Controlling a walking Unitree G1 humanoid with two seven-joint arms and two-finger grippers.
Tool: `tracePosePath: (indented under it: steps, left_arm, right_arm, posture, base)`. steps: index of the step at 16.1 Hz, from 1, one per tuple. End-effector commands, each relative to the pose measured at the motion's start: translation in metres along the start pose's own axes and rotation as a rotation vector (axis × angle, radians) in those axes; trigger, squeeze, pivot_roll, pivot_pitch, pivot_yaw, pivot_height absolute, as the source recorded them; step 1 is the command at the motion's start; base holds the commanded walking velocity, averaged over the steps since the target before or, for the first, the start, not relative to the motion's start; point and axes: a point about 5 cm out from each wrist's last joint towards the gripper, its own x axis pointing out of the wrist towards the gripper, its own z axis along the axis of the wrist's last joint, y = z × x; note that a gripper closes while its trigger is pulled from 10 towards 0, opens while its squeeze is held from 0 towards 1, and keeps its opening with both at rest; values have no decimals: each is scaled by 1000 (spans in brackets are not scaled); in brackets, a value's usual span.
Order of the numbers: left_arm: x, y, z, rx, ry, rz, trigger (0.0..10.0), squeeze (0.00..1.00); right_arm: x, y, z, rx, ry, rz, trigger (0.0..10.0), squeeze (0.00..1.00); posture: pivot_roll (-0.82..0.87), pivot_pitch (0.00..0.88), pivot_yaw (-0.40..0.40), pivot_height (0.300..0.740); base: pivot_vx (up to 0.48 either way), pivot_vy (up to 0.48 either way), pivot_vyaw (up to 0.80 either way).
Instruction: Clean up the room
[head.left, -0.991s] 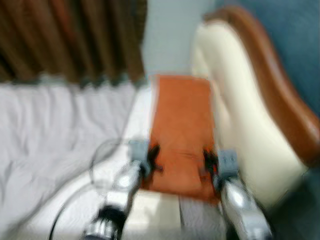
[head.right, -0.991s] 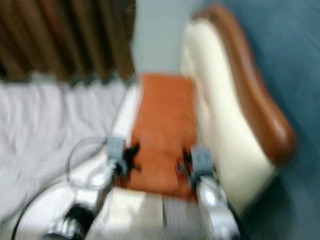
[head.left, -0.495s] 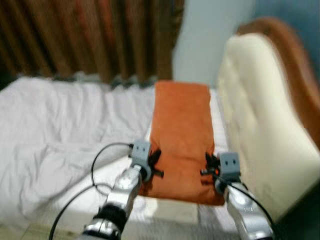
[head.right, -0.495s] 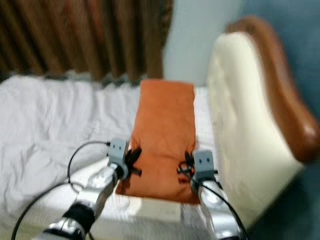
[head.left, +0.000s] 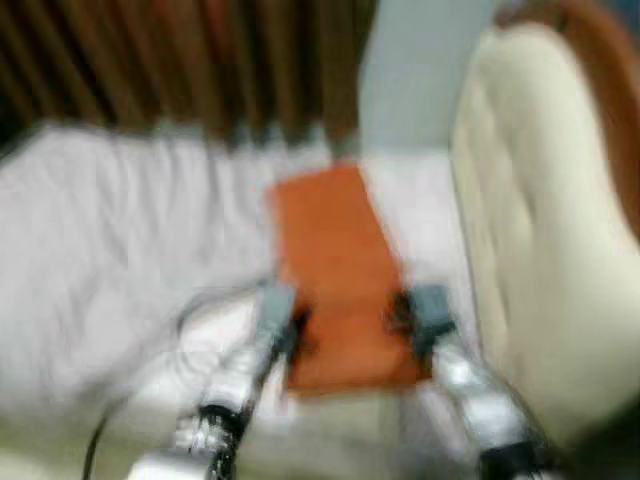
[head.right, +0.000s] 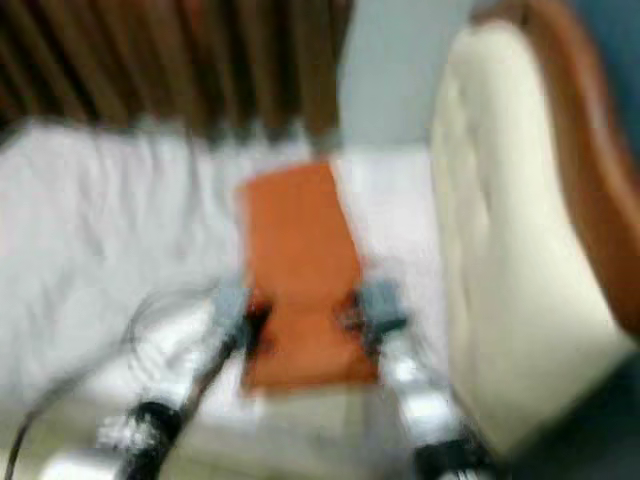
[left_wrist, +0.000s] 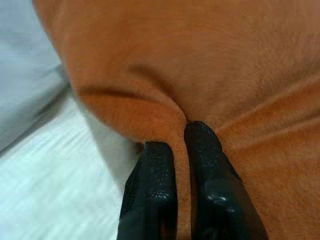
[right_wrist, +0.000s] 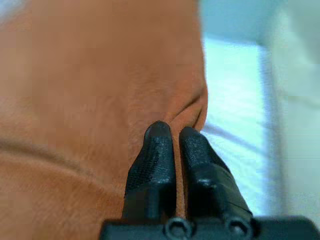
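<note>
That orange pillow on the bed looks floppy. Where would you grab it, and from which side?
By its two near corners, one per gripper, coming from the bed's near edge. The orange pillow lies lengthwise, running away from the robot, so its near end is closest. The wrist views show this: the left gripper and right gripper each pinch a fold of its edge, which should keep it spread.

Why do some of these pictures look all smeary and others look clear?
Left and right eye views: blurred, so the orange pillow and the bed look smeared. Left wrist view: sharp on the left end effector pinching the pillow. Right wrist view: fairly sharp near the right end effector, soft behind.
</note>
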Motion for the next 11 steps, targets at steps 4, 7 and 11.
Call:
tracePosePath:
  steps: [4,7,11]
  left_arm:
    - [-9,36,14,49,-46,88,10000,0]
    - [-11,39,8,25,-36,102,10000,0]
    - [-13,39,3,50,-19,94,10000,0]
  right_arm:
    - [-1,-9,0,47,-20,-98,10000,0]
    - [-1,-5,-4,46,-16,-96,10000,0]
    - [1,-4,-2,36,-26,-101,10000,0]
  posture:
    - [-94,64,44,740]
    - [-94,64,49,740]
    - [-90,62,49,740]
  base:
    - [0,0,-200]
    - [0,0,-800]
    - [0,0,-581]
